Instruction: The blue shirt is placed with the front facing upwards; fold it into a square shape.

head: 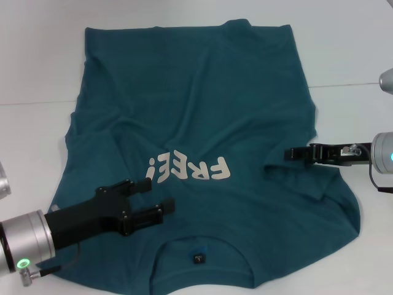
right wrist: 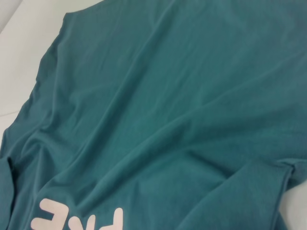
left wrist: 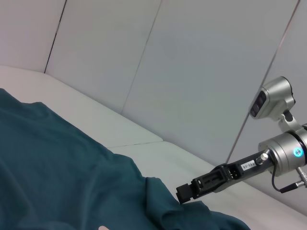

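Nearest you, the blue shirt (head: 202, 141) lies front up on the white worktop (head: 350, 55), its collar at the near edge and its hem toward the far edge; a small dark neck label (head: 198, 258) sits inside the collar, its print too small to read. Bare worktop remains along the far edge and down both sides, widest at the far right corner. The left gripper (head: 158, 195) reaches in from the near left corner over the chest area, its two black fingers (head: 132, 184) spread apart with nothing between them; they are held above the cloth. Just beyond its fingertips, off-white lettering (head: 189, 168) reads "FREE!", upside down in the head view. At the shirt's right side the right gripper (head: 288, 153) comes in from the right edge, its tip meeting the folded-in right sleeve (head: 301, 178); its fingers are partly open, but you cannot tell whether they grip the fabric.
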You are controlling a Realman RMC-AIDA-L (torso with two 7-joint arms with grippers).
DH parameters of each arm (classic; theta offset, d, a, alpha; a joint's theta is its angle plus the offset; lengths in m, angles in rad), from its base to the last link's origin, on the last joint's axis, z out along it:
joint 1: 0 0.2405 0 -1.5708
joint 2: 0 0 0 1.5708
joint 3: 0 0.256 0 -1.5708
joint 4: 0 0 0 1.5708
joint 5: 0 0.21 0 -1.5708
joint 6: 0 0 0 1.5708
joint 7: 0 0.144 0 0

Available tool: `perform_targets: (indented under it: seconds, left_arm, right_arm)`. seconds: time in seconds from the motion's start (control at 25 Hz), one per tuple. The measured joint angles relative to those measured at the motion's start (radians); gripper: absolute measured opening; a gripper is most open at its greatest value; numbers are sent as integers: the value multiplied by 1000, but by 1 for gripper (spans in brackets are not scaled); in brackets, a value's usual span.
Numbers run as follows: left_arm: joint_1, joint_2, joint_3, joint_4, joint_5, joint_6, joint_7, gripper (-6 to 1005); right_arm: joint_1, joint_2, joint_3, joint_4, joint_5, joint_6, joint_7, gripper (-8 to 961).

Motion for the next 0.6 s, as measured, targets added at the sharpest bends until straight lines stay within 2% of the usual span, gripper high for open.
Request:
perform_targets:
  seconds: [0.4,0.6]
  left_arm:
    - [-1,0,1,0,-2,0,0,825]
    - [-1,0,1,0,-4,3,0,825]
  right_arm:
    - [-18,-11,20,0,0,-8,1,642]
    - [-18,-6,20,0,0,-9,1,640]
